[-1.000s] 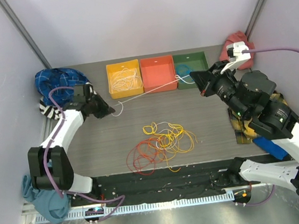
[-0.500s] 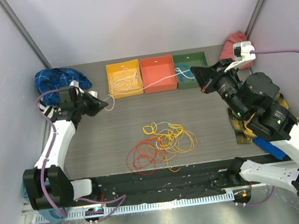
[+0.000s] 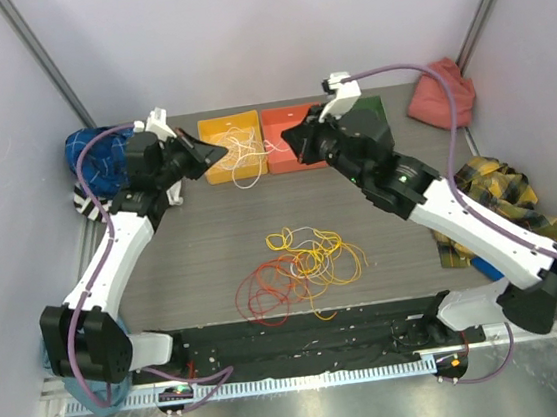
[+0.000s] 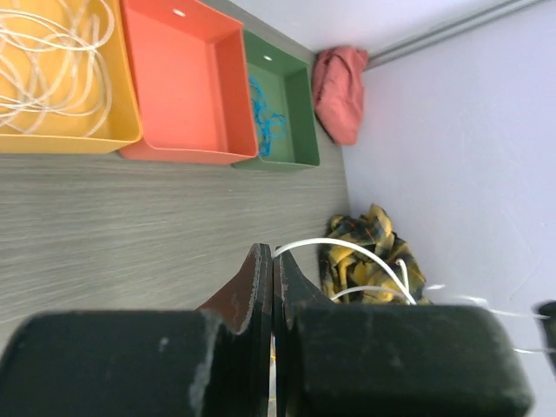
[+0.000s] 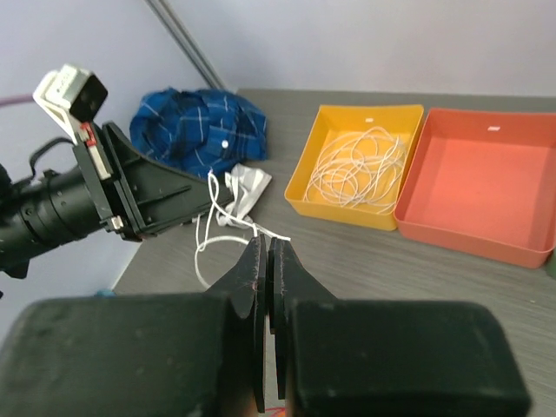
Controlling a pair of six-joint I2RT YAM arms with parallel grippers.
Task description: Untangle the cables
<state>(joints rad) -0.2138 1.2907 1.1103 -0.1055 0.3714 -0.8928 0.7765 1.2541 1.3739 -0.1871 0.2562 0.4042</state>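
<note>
**White cable strung above yellow bin**

Left pincer and right pincer are both clamped shut on the white cable. It runs left to right between them, sagging over the yellow bin. Your left pincer is nearer. The other cables lie on the tabletop and in the bins.

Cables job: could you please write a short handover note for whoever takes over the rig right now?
Left pincer: shut on the white cable.
Right pincer: shut on the same cable, which sags between them at the yellow bin.
Done: white cable is up, clear of the tangle.
To do: probably drop it in the bin, then separate the yellow, orange and red tangle mid-table.
</note>
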